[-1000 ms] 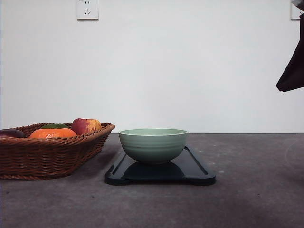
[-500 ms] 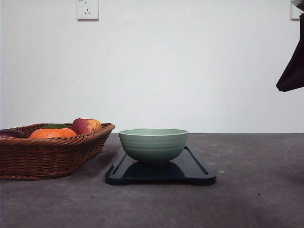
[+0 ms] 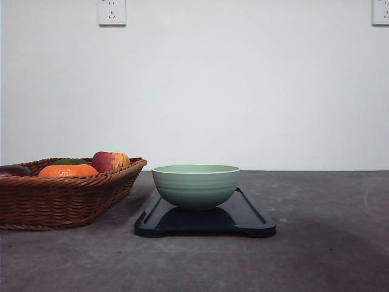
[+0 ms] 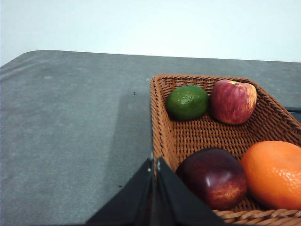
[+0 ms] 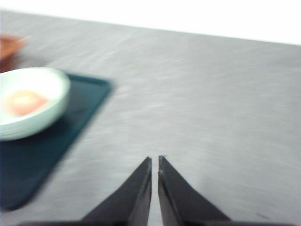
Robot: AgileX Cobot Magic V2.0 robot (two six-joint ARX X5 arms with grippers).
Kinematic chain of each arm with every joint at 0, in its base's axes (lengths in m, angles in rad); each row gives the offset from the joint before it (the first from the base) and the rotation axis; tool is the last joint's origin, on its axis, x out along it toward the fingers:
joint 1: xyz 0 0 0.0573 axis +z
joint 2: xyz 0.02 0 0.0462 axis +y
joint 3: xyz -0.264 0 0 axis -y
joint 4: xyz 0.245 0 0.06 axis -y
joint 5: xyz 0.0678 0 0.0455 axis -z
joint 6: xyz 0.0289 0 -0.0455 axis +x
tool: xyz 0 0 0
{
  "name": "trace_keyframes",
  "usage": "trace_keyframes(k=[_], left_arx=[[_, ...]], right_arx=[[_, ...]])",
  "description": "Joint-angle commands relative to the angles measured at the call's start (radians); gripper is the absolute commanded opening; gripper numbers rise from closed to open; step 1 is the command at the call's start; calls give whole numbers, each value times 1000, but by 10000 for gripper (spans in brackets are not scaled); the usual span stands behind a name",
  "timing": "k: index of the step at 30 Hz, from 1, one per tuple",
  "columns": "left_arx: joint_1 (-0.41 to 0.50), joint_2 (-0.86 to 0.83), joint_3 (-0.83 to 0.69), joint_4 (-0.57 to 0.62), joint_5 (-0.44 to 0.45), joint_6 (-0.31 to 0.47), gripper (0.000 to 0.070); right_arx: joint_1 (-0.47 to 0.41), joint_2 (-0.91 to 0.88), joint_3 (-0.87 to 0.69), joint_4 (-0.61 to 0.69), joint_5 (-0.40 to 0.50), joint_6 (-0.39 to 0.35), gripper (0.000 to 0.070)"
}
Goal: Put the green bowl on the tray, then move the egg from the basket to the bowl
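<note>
Gone from the front view's upper right edge since half a second ago: the dark arm. Right gripper (image 5: pixel 154 159) fingers pressed nearly together, empty, over bare table (image 5: pixel 211 94). Left gripper (image 4: pixel 154 162) likewise closed, at the basket (image 4: pixel 162 136) rim. Green bowl (image 3: pixel 196 185) resting on tray (image 3: pixel 249 219), pale orange egg (image 5: pixel 23 102) inside, blurred. Basket just left of tray.

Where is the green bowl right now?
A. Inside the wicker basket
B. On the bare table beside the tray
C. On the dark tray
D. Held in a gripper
C: in the front view the green bowl sits on the dark tray, apart from the basket.
</note>
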Motion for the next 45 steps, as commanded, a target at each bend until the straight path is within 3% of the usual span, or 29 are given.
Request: trace_keyframes(k=[1, 9, 12, 45], left_arx=[[2, 0, -19, 11, 1, -2, 0], [2, 0, -19, 11, 1, -2, 0], [2, 0, -19, 11, 1, -2, 0], [2, 0, -19, 12, 1, -1, 0]], right_arx=[[-35, -47, -27, 14, 2, -8, 16], [-164, -251, -130, 15, 1, 0, 16], [-165, -331, -166, -5, 1, 22, 16], [-162, -325, -166, -16, 0, 32, 16]])
